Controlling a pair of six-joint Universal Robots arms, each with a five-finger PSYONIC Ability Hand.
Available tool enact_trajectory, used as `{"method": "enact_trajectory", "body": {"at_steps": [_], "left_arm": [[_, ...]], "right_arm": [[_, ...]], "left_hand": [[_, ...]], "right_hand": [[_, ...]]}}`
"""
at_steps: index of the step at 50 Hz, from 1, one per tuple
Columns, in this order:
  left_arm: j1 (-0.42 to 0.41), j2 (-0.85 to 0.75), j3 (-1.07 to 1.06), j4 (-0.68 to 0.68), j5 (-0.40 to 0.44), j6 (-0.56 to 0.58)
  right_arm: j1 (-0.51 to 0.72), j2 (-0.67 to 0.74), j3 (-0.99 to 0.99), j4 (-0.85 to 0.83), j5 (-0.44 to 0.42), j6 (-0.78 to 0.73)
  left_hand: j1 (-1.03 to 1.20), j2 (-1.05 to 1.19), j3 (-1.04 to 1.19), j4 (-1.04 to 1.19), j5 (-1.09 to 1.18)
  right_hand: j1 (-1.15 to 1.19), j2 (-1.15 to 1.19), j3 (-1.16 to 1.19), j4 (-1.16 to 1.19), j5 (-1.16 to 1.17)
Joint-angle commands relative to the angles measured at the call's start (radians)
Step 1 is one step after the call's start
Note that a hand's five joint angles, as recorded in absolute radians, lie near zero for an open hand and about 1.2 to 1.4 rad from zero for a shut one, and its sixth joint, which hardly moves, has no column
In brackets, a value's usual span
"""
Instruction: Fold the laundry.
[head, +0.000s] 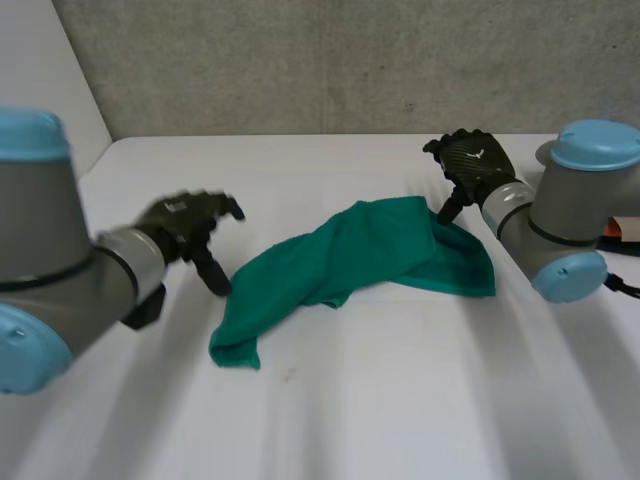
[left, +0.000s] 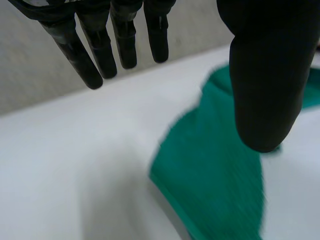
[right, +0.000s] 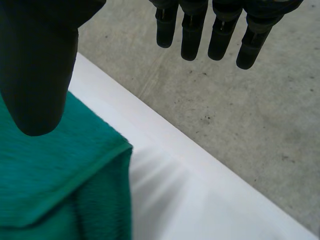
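A green cloth (head: 350, 265) lies crumpled across the middle of the white table (head: 400, 400), one end bunched at the right and a narrow tail reaching toward the front left. My left hand (head: 190, 225) hovers open just left of the tail, fingers straight and apart from the thumb, holding nothing. In the left wrist view the green cloth (left: 215, 165) lies below the thumb (left: 267, 75), untouched. My right hand (head: 472, 160) is open above the cloth's right back corner. In the right wrist view a folded cloth edge (right: 75, 175) lies under the thumb (right: 40, 60), with the fingers (right: 220, 30) spread clear of it.
A grey wall (head: 330, 60) runs behind the table's back edge. The grey wall (right: 240, 100) shows past the table edge in the right wrist view. A small orange and white object (head: 625, 232) lies at the far right behind the right arm.
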Motion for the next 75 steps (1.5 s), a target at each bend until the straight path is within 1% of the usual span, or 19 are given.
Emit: {"method": "enact_trajectory", "body": {"at_steps": [1, 7, 13, 17, 18, 19, 21, 22, 29, 37, 42, 49, 52, 56, 57, 58, 59, 63, 75], "left_arm": [[-0.040, -0.124, -0.014, 0.041, -0.063, 0.054], [-0.046, -0.231, 0.016, 0.075, -0.118, 0.128], [-0.056, -0.319, 0.065, 0.064, -0.131, 0.188], [-0.061, -0.355, 0.102, 0.052, -0.137, 0.203], [-0.063, -0.366, 0.124, 0.049, -0.138, 0.206], [-0.061, -0.369, 0.136, 0.046, -0.140, 0.206], [-0.063, -0.374, 0.165, 0.038, -0.143, 0.209], [-0.061, -0.377, 0.202, 0.029, -0.152, 0.205], [-0.021, -0.374, 0.407, -0.002, -0.206, 0.206], [0.059, -0.375, 0.740, -0.034, -0.217, 0.214], [0.062, -0.408, 0.930, -0.032, -0.130, 0.266], [0.014, -0.455, 1.052, -0.028, -0.074, 0.360], [0.000, -0.454, 1.049, -0.028, -0.083, 0.370], [0.031, -0.423, 0.977, -0.054, -0.097, 0.352], [0.049, -0.408, 0.924, -0.078, -0.096, 0.337], [0.059, -0.399, 0.893, -0.087, -0.094, 0.329], [0.077, -0.386, 0.832, -0.103, -0.088, 0.306], [0.112, -0.363, 0.687, -0.117, -0.070, 0.243], [0.143, -0.389, 0.452, -0.104, 0.099, 0.122]], "right_arm": [[-0.005, 0.239, -0.325, 0.141, -0.072, -0.063], [-0.002, 0.397, -0.524, 0.221, -0.125, -0.060], [-0.002, 0.456, -0.566, 0.219, -0.142, -0.060], [-0.005, 0.465, -0.571, 0.185, -0.140, -0.059], [-0.005, 0.464, -0.569, 0.178, -0.143, -0.059], [-0.005, 0.459, -0.568, 0.175, -0.146, -0.059], [-0.004, 0.445, -0.563, 0.175, -0.139, -0.057], [-0.002, 0.424, -0.555, 0.176, -0.129, -0.057], [-0.001, 0.263, -0.476, 0.184, -0.060, -0.062], [0.013, -0.045, -0.163, 0.388, -0.034, -0.060], [0.120, -0.254, 0.143, 0.481, -0.053, -0.039], [0.361, -0.296, 0.334, 0.414, -0.057, 0.070], [0.406, -0.283, 0.337, 0.348, -0.007, 0.121], [0.325, -0.277, 0.296, 0.256, 0.125, 0.109], [0.286, -0.280, 0.272, 0.248, 0.157, 0.083], [0.271, -0.282, 0.261, 0.253, 0.167, 0.066], [0.240, -0.288, 0.241, 0.268, 0.168, 0.040], [0.249, -0.300, 0.204, 0.300, 0.130, 0.029], [0.261, -0.500, 0.178, 0.296, 0.046, 0.090]], "left_hand": [[-0.082, -0.084, -0.083, -0.076, -0.074], [-0.091, -0.093, -0.092, -0.085, -0.082], [0.035, 0.033, 0.033, 0.041, 0.043], [0.563, 0.561, 0.561, 0.569, 0.571], [0.919, 0.916, 0.917, 0.925, 0.927], [1.053, 1.050, 1.051, 1.059, 1.061], [1.054, 1.052, 1.052, 1.060, 1.062], [1.054, 1.052, 1.052, 1.060, 1.062], [1.054, 1.052, 1.052, 1.060, 1.062], [1.054, 1.052, 1.052, 1.060, 1.062], [1.054, 1.052, 1.052, 1.060, 1.062], [1.054, 1.052, 1.052, 1.060, 1.062], [1.054, 1.052, 1.052, 1.060, 1.062], [1.037, 1.034, 1.035, 1.043, 1.045], [0.746, 0.744, 0.745, 0.752, 0.754], [0.624, 0.622, 0.622, 0.630, 0.632], [0.381, 0.379, 0.380, 0.388, 0.390], [0.101, 0.099, 0.099, 0.107, 0.109], [0.041, 0.039, 0.040, 0.048, 0.050]], "right_hand": [[0.010, -0.003, 0.024, 0.016, 0.047], [0.060, 0.047, 0.074, 0.066, 0.097], [0.107, 0.093, 0.121, 0.113, 0.144], [0.321, 0.307, 0.335, 0.327, 0.358], [0.516, 0.503, 0.530, 0.522, 0.553], [0.663, 0.650, 0.678, 0.670, 0.701], [1.062, 1.049, 1.076, 1.068, 1.099], [1.096, 1.083, 1.111, 1.103, 1.134], [1.097, 1.083, 1.111, 1.103, 1.134], [1.097, 1.083, 1.111, 1.103, 1.134], [1.097, 1.083, 1.111, 1.103, 1.134], [1.097, 1.083, 1.111, 1.103, 1.134], [1.097, 1.083, 1.111, 1.103, 1.134], [1.097, 1.083, 1.111, 1.103, 1.134], [1.097, 1.083, 1.111, 1.103, 1.134], [1.097, 1.083, 1.111, 1.103, 1.134], [1.097, 1.083, 1.111, 1.103, 1.134], [1.097, 1.083, 1.111, 1.103, 1.134], [1.097, 1.083, 1.111, 1.103, 1.134]]}}
